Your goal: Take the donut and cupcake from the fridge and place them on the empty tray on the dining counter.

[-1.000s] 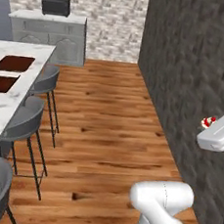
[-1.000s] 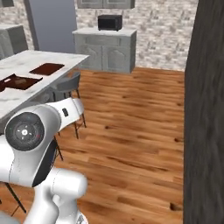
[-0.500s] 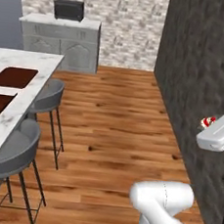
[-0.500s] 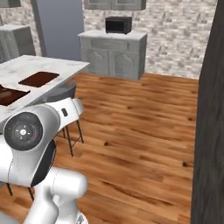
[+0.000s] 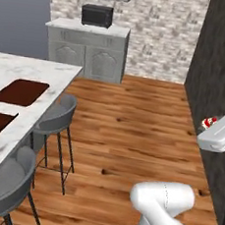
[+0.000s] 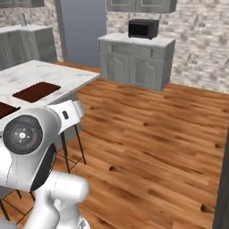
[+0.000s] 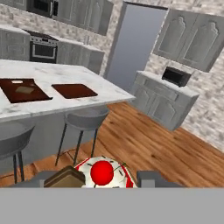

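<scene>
My claw point(image 7: 103, 178) is pinching the cupcake point(image 7: 103, 173); in the hand view its pale top and red cherry sit between my two dark finger tips, pads closed on its sides. In the left base view the cupcake point(image 5: 209, 122) peeks out just past my white hand, held high beside the dark wall point(image 5: 220, 72).

Ahead and to one side lies the dining counter point(image 7: 52, 107) with its marble top. The tray point(image 7: 74, 90) I am aiming for is the plain reddish-brown one nearer the counter's end; the brown board point(image 7: 22, 90) beside it already carries something and is not my target. Grey stools point(image 7: 86, 119) stand along the counter's near edge, over the wooden floor point(image 5: 132, 131).

To do this carry well, I judge I should keep the hand level so the cupcake does not tip, hold the squeeze steady without crushing it, stay above the stools, and bring it over the middle of the tray before lowering. I cannot tell where the donut is.
</scene>
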